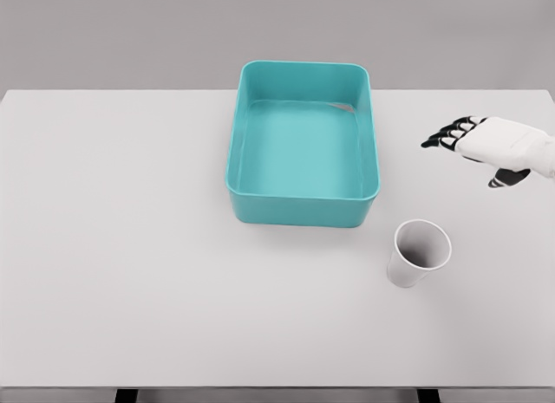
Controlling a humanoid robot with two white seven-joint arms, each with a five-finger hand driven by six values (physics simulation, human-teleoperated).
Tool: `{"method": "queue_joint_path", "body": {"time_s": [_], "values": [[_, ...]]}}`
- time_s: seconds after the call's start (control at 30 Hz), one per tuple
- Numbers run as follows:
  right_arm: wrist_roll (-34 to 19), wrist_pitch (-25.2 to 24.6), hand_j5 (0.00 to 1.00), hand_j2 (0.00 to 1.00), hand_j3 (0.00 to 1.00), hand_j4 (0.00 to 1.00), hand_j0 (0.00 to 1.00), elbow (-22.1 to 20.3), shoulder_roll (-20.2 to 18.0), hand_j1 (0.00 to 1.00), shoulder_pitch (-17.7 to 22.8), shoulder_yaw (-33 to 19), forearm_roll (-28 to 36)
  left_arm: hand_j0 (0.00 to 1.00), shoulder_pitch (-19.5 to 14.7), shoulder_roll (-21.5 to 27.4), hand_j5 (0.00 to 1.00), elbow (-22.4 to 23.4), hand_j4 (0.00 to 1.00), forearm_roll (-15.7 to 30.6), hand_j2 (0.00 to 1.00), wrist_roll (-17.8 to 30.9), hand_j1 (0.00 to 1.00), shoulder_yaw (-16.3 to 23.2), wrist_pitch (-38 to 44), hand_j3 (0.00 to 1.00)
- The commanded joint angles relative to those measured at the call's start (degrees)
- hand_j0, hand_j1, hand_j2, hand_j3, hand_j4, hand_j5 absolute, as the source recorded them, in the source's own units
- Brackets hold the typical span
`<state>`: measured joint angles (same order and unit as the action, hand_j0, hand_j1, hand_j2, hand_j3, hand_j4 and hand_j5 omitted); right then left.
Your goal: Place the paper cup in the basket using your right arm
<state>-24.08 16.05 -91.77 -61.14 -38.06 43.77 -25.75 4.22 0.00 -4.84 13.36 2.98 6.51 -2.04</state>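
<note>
Lower right of frame: paper cup upright w/ mouth open, on the table, just off the teal basket near corner but not touching it. Right edge, mid-height: right hand comes in w/ fingers spread & relaxed, holding nothing, well apart from cup and further back than it — I read that as a pre-reach pose, palm free to come down on the cup wall. Left arm not in view; basket at upper centre looks empty, so drop zone is open, cup not yet grasped.

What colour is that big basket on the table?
The basket is teal, a blue-green all over; the head view shows it clearly.
</note>
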Motion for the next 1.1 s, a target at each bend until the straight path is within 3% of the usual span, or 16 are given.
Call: {"method": "queue_joint_path", "body": {"time_s": [0.0,0.1,0.13,0.2,0.23,0.3,0.33,0.5,0.6,0.8,1.07], "values": [[-0.35,0.04,1.00,1.00,1.00,1.00,1.00,-0.51,-0.29,1.00,0.00,-0.44,0.26,1.00,0.00,0.00,1.00,0.00,1.00,0.00,1.00,0.01,1.00,0.00,0.02,1.00],[-0.35,0.04,1.00,1.00,1.00,1.00,1.00,-0.69,-0.47,1.00,0.09,-1.41,2.18,1.00,0.00,0.00,1.00,0.00,1.00,0.00,1.00,0.01,1.00,0.00,0.02,1.00],[-1.22,0.21,1.00,1.00,1.00,1.00,1.00,0.01,-1.69,1.00,0.26,-1.32,11.48,1.00,0.00,0.00,1.00,0.00,1.00,0.00,1.00,0.01,1.00,0.00,0.02,1.00],[-10.92,3.02,1.00,1.00,1.00,1.00,1.00,4.13,-3.98,1.00,0.79,-1.32,34.50,1.00,0.00,0.00,1.00,0.00,1.00,0.00,1.00,0.01,1.00,0.00,0.02,1.00],[-10.92,5.92,1.00,1.00,1.00,1.00,1.00,10.46,-3.81,1.00,0.79,-1.41,47.34,1.00,0.00,0.00,1.00,0.00,1.00,0.00,1.00,0.01,1.00,0.00,0.02,1.00],[-10.92,15.23,1.00,1.00,1.00,1.00,1.00,19.34,-3.72,1.00,1.84,-1.32,61.07,1.00,0.00,0.00,1.00,0.00,1.00,0.00,1.00,0.01,1.00,0.00,0.02,1.00],[-10.92,16.47,1.00,1.00,1.00,1.00,1.00,20.05,-3.72,1.00,2.98,-1.32,64.32,1.00,0.00,0.00,1.00,0.00,1.00,0.00,1.00,0.01,1.00,0.00,0.02,1.00],[-10.92,17.61,1.00,1.00,1.00,1.00,1.00,19.09,-3.46,1.00,10.10,-1.05,65.56,1.00,0.00,0.00,1.00,0.00,1.00,0.00,1.00,0.01,1.00,0.00,0.02,1.00],[-10.92,18.95,1.00,1.00,1.00,1.00,1.00,13.29,-3.63,1.00,14.94,-0.88,65.30,1.00,0.00,0.00,1.00,0.00,1.00,0.00,1.00,0.01,1.00,0.00,0.02,1.00],[-10.92,18.95,1.00,1.00,1.00,1.00,1.00,13.11,-3.72,1.00,15.38,-0.62,64.42,1.00,0.00,0.00,1.00,0.00,1.00,0.00,1.00,0.01,1.00,0.00,0.02,1.00],[-10.92,18.95,1.00,1.00,1.00,1.00,1.00,10.74,-2.84,1.00,15.47,3.60,62.66,1.00,0.00,0.00,1.00,0.00,1.00,0.00,1.00,0.01,1.00,0.00,-0.07,1.00]]}}
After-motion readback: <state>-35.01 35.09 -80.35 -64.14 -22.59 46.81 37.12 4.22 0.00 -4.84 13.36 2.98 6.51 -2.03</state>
